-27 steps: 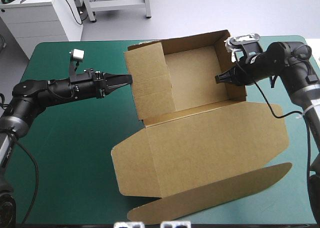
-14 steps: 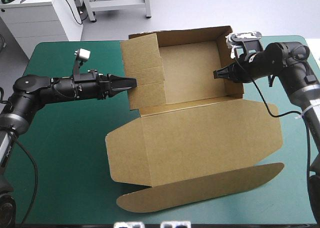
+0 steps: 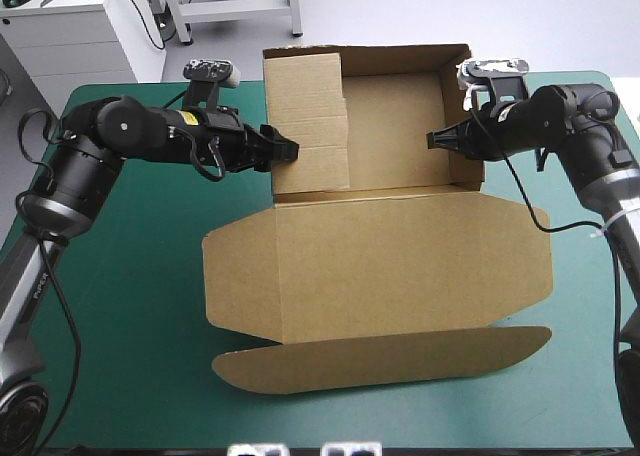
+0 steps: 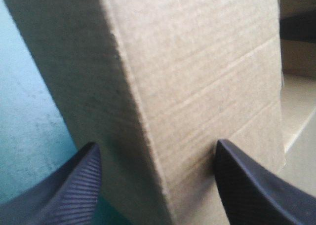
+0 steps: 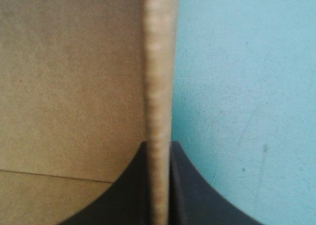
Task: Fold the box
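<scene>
The brown box (image 3: 380, 266) lies centred on the tabletop (image 3: 130, 276), walls up, lid flat. The right gripper (image 3: 433, 141) clamps its right wall; the left gripper (image 3: 288, 151) stands astride the left wall, fingers (image 4: 69, 185) apart. Light, stiff board (probably springy at creases): hold wall rims.

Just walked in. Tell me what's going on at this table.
Two robot arms are working on a brown box on the teal-green table. The box stands as an open tray toward the far side, with its walls raised and its lid lying flat toward the near edge. The right gripper has its jaws shut on the tray's right wall. The left gripper is at the left wall with its jaws open and a corner of that wall between them, not clamped.
</scene>
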Robot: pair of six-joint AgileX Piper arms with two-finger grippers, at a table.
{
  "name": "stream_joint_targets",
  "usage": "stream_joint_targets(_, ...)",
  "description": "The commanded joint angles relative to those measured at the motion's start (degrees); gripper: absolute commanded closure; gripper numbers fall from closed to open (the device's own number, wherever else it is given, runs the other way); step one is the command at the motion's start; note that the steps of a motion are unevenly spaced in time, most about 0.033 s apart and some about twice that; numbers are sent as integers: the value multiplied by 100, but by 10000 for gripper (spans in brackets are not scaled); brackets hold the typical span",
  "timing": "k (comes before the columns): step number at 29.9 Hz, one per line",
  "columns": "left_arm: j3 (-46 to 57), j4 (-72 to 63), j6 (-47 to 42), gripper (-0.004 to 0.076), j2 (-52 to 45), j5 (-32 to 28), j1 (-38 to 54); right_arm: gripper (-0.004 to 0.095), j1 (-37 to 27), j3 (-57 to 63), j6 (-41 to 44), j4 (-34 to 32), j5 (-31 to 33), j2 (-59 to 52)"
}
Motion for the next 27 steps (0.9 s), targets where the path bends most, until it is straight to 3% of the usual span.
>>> stream_joint_targets(1,-460,1042,-968,265,4,-258,-268,921,-12,-177,56,375,-306,-270)
stream_joint_targets(5,-579,1930,-1513,265,128,-224,-396,922,-12,-177,56,503,-306,-270)
stream_joint_targets(12,-579,2285,-1880,285,128,-253,-396,922,-12,-177,0,792,-316,-270)
stream_joint_targets(17,-579,1012,-1256,295,128,-686,-396,922,-12,-177,-80,816,-354,-270)
stream_joint_targets(21,-579,920,-1170,311,150,-807,-396,922,-12,-177,-96,836,-312,-270)
stream_joint_targets(23,-579,1105,-1298,378,157,-748,-386,922,-12,-177,-96,863,-283,-270)
stream_joint_targets(27,-579,1305,-1326,673,157,-731,-386,922,-12,-177,-133,876,-271,-270)
